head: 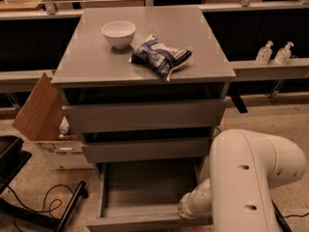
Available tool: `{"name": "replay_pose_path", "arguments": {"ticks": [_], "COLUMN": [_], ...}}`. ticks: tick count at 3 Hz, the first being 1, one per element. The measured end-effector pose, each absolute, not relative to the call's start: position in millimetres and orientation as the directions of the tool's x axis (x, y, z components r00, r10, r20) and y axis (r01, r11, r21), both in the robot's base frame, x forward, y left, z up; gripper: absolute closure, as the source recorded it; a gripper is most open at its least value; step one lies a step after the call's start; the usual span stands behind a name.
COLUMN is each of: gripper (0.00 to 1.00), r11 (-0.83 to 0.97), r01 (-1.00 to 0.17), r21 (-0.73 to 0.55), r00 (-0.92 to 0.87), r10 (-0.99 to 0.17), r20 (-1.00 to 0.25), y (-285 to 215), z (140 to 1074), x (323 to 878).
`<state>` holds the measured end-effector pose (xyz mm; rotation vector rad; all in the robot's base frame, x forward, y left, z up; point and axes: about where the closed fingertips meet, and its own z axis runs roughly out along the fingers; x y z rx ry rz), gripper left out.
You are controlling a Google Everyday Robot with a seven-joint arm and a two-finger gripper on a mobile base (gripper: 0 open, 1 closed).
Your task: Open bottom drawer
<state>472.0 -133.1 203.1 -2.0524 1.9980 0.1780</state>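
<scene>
The gripper (186,210) seems mostly hidden beside the open bottom drawer (145,190), grip unreadable.

Grey drawers: three, stacked in one cabinet (87,57); the bottom drawer (145,190) stands pulled out.
White bowl (118,33): one, on the cabinet top.
Blue-and-white snack bag (161,57): one, beside the bowl.
Clear pump bottles (264,52): two, side by side on the right-hand ledge.
Open cardboard box (41,116): one, left of the cabinet.
Black cables (30,208): at least two, on the floor.
White robot arm (251,178): one, with one gripper (186,210) at the bottom drawer's front right corner.
</scene>
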Motion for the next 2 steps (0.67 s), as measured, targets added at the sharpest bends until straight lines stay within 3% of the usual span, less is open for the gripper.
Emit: {"name": "replay_pose_path", "arguments": {"ticks": [2], "gripper": [0.08], "r11": [-0.013], "r01": [-0.995], "r21": [-0.104], "r00": [0.041], "r10": [-0.961], "r20": [-0.275], "y": [-132.0], "z": [201.6], "x": [470.4]}}
